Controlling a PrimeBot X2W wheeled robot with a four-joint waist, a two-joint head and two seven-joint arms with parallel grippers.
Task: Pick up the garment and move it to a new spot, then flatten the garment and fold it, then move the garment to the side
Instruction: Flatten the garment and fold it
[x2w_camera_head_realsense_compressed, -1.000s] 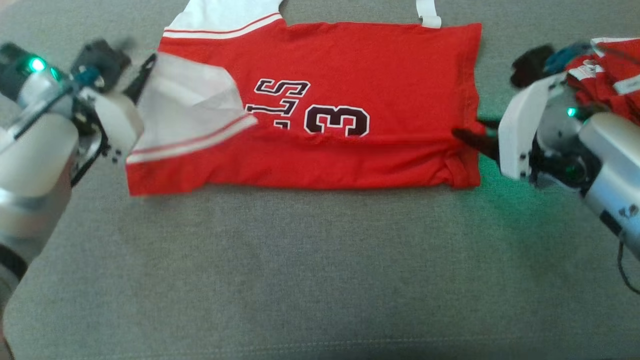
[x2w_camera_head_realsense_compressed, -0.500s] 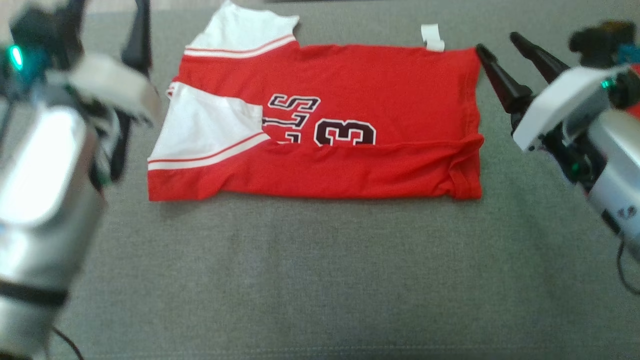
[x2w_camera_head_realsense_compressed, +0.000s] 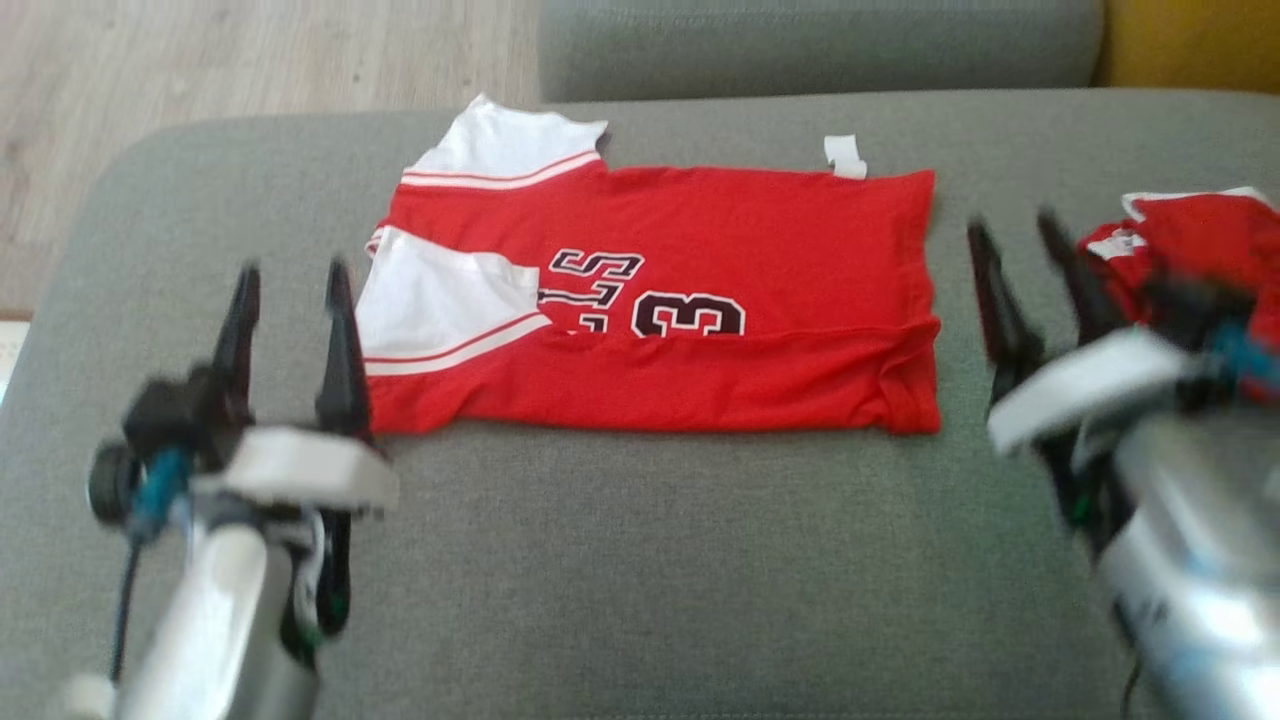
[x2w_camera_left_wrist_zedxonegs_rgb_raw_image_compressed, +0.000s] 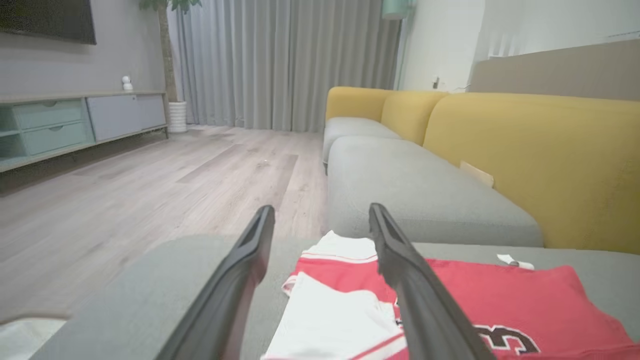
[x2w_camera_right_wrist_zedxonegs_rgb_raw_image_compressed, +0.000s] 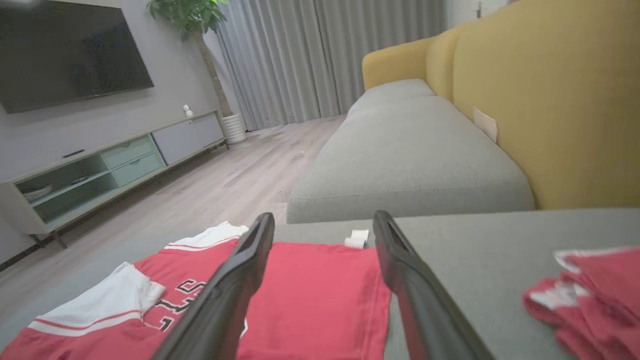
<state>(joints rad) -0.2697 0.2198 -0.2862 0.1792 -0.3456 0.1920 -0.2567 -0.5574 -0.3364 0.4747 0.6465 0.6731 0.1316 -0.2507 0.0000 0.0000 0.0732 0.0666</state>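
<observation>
**Both end effectors open and empty beside the half-folded jersey**

The left end effector has its 2 long dark fingers spread wide and holds nothing. It hangs just beside the left edge of the jersey, near the white sleeve. The right end effector is also wide open and empty. It is between the right hem of the jersey and a small heap of red clothes.

The jersey is of thin, smooth red cloth, with white sleeves that carry red stripes. It has dark letters and a "3" outlined in white. It lies flat, and its near edge is folded up over the bottom of the print. A small white label sticks out at the far edge.

The jersey lies in the middle of a grey sofa seat with a coarse woven cover. In the room there are yellow backrests, a pale wooden floor, grey curtains, a low cabinet and a dark television.
</observation>
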